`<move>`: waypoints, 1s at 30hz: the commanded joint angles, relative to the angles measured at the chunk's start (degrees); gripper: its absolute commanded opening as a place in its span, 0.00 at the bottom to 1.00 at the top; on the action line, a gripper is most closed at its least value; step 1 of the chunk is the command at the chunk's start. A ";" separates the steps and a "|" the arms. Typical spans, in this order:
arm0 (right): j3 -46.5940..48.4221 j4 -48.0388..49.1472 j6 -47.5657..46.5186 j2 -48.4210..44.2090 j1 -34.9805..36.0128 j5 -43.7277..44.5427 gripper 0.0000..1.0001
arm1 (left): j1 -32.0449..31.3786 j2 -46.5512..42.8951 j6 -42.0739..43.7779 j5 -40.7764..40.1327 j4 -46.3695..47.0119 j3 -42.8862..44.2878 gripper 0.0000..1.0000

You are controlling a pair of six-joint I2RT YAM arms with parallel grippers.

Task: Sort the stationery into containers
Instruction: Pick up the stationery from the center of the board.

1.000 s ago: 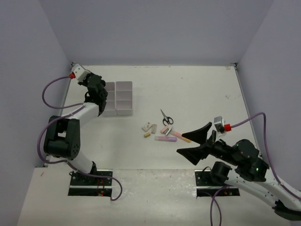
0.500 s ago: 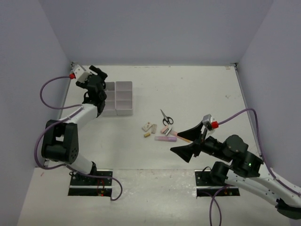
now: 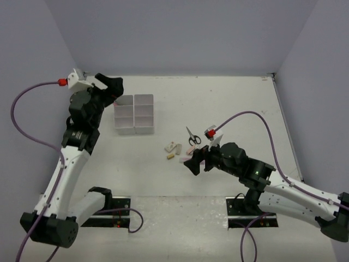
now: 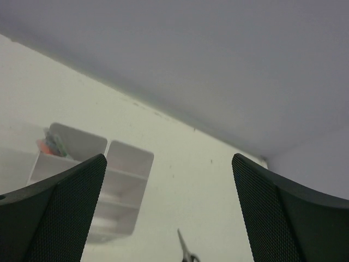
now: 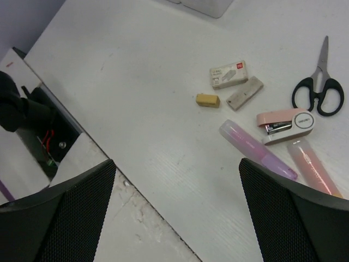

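Note:
The white containers stand at the back left; in the left wrist view the containers hold thin coloured pens in one far compartment. My left gripper hangs open and empty above and left of them. Mid-table lie black-handled scissors, also seen as scissors, a purple marker, a pink-orange marker, a grey-white eraser and a small tan eraser. My right gripper hovers open just near-side of this pile, holding nothing.
A small white box and a pink-and-white stapler-like piece lie among the stationery. The table's near edge and the arm's base plate show at left in the right wrist view. Grey walls enclose the table.
My left gripper has opened and risen up and away from the containers. My right arm has swung left and forward, over the near side of the stationery pile, still open.

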 commanded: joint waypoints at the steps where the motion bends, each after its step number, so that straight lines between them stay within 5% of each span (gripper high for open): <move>1: 7.88 -1.41 -1.45 5.66 -2.30 5.95 0.95 | -0.06 -10.65 11.44 17.18 -17.78 -5.68 1.00; 3: 11.45 -3.22 -0.49 10.21 -4.00 6.61 0.86 | -0.06 -14.79 15.25 13.79 -23.43 -7.43 1.00; 7: 17.83 -5.29 0.11 20.24 -4.86 7.59 0.50 | -0.08 -20.40 19.50 14.00 -23.17 -13.75 1.00; 11: 23.50 -5.61 1.15 29.64 -4.84 3.53 0.41 | -0.67 -20.94 20.66 19.49 -20.68 -16.81 1.00; 15: 30.32 -9.23 1.44 38.39 -4.44 2.60 0.44 | -0.67 -21.14 20.30 18.09 -20.35 -17.48 1.00; 18: 33.74 -11.13 3.16 44.76 -3.77 5.63 0.57 | -0.67 -22.50 20.21 18.67 -20.07 -17.70 1.00; 30: 39.93 -14.20 2.98 58.45 -1.15 5.59 0.59 | -1.90 -24.41 20.30 18.90 -19.64 -18.12 1.00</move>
